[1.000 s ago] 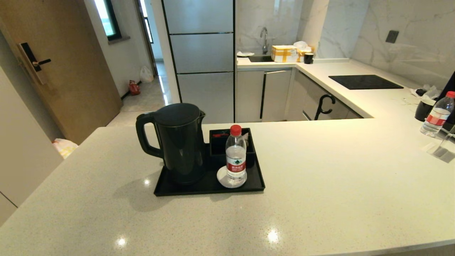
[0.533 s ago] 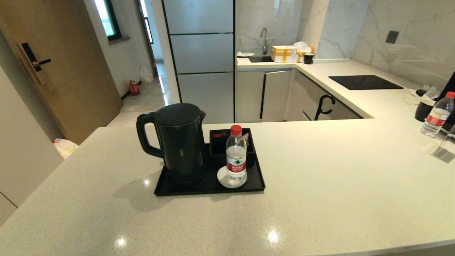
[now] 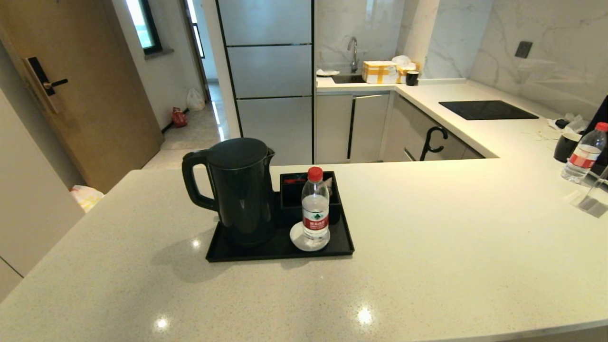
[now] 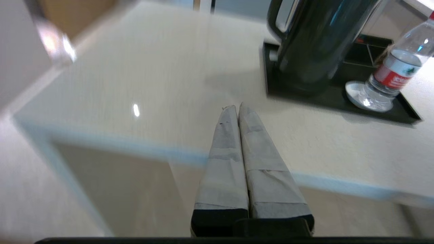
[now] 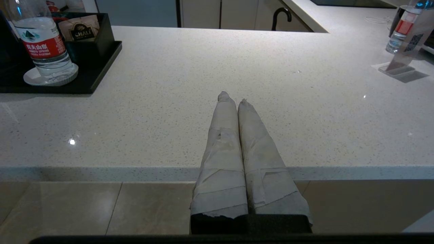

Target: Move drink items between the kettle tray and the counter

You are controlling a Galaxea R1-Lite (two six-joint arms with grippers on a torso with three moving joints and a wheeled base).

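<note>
The tall black kettle (image 3: 240,190) stands on the left half of the black kettle tray (image 3: 342,249) in the middle of the off-white counter (image 3: 451,237). The small clear water bottle (image 3: 315,211) with red cap stands on the white coaster (image 3: 297,237) on the tray's right half, in front of the small divided box (image 3: 290,190). Neither arm shows in the head view. My left gripper (image 4: 235,106) is shut and empty at the counter's near edge, short of the kettle (image 4: 315,44). My right gripper (image 5: 232,97) is shut and empty over the near edge, right of the bottle (image 5: 42,47).
A second water bottle (image 3: 584,154), a dark cup (image 3: 566,146) and a clear stand (image 3: 593,197) sit at the far right of the counter. The black hob (image 3: 487,109) lies further back. A sink and yellow boxes (image 3: 380,71) are at the back wall.
Nothing on the counter has moved across the head views; kettle and bottle stay on the tray.
</note>
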